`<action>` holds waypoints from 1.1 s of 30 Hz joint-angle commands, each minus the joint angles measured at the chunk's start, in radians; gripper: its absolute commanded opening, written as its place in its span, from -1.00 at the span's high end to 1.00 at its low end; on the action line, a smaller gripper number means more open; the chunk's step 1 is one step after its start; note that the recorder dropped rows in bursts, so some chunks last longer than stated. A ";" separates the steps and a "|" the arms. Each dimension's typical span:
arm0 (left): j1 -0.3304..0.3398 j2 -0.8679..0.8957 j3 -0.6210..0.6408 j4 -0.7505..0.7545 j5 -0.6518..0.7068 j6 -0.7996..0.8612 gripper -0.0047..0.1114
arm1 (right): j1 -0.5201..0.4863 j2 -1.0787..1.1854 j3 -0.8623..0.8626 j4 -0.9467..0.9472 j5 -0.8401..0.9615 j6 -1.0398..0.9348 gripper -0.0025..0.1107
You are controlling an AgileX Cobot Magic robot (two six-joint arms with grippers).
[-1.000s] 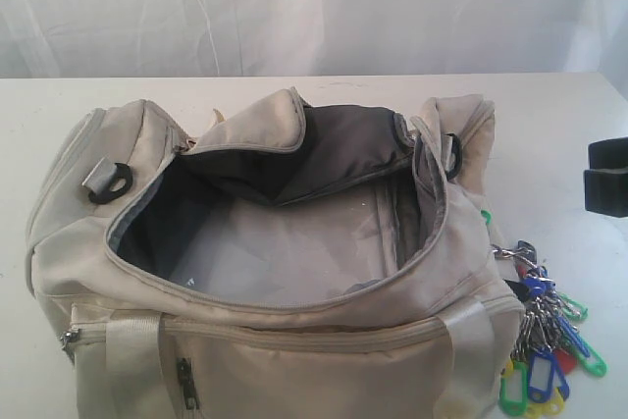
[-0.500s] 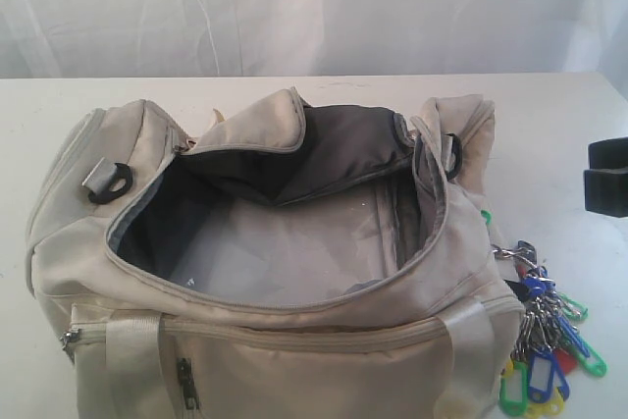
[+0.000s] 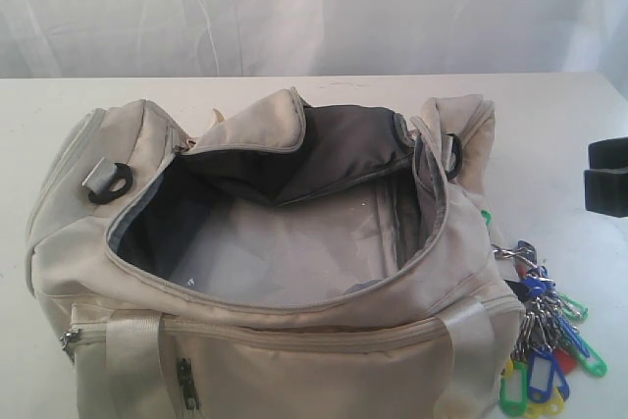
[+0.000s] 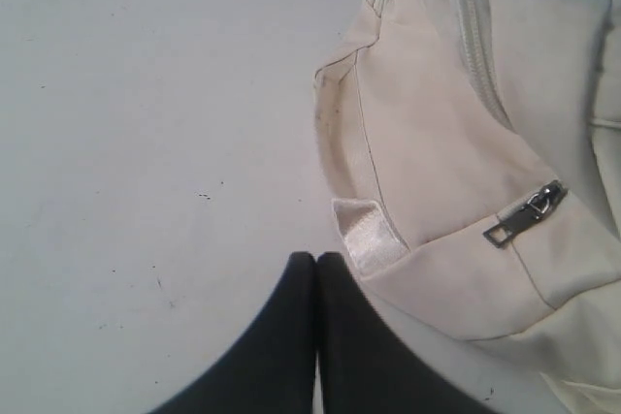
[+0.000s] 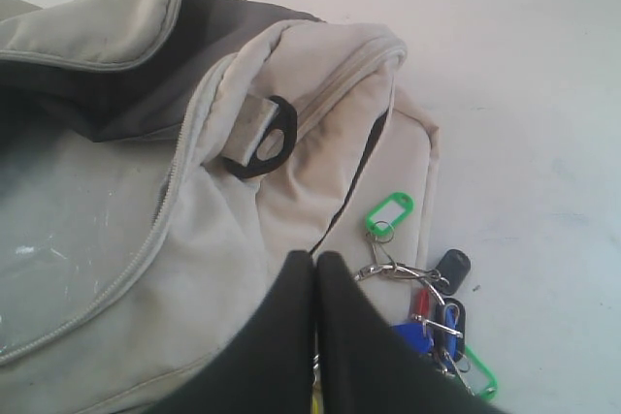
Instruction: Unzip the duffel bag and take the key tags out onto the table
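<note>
The cream duffel bag (image 3: 314,365) lies unzipped on the table (image 3: 554,115), its top gaping and the dark grey lining (image 3: 334,159) showing. The key tags (image 3: 545,340), in green, blue, yellow and red on metal rings, lie on the table against the bag's right end. In the right wrist view my right gripper (image 5: 316,259) is shut and empty, hovering over that end of the bag (image 5: 194,239) next to the key tags (image 5: 437,322). My left gripper (image 4: 316,259) is nearly shut above the table (image 4: 146,143), beside the bag's other end (image 4: 437,133).
A black strap ring (image 3: 110,182) sits on the bag's left end, another (image 5: 267,143) on the right end. A metal zipper pull (image 4: 529,212) hangs on a side pocket. A dark block of the right arm (image 3: 608,179) shows at the right edge. A white curtain hangs behind.
</note>
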 commanded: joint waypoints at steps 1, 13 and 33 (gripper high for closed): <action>0.001 -0.005 0.001 -0.014 -0.005 -0.006 0.92 | -0.002 -0.007 0.007 -0.003 -0.004 -0.001 0.96; 0.001 -0.005 0.001 -0.012 -0.005 -0.006 0.92 | 0.003 -0.049 0.007 -0.003 -0.002 -0.001 0.96; 0.001 -0.005 0.001 -0.012 -0.005 -0.006 0.92 | -0.219 -0.425 0.137 -0.006 -0.027 -0.001 0.96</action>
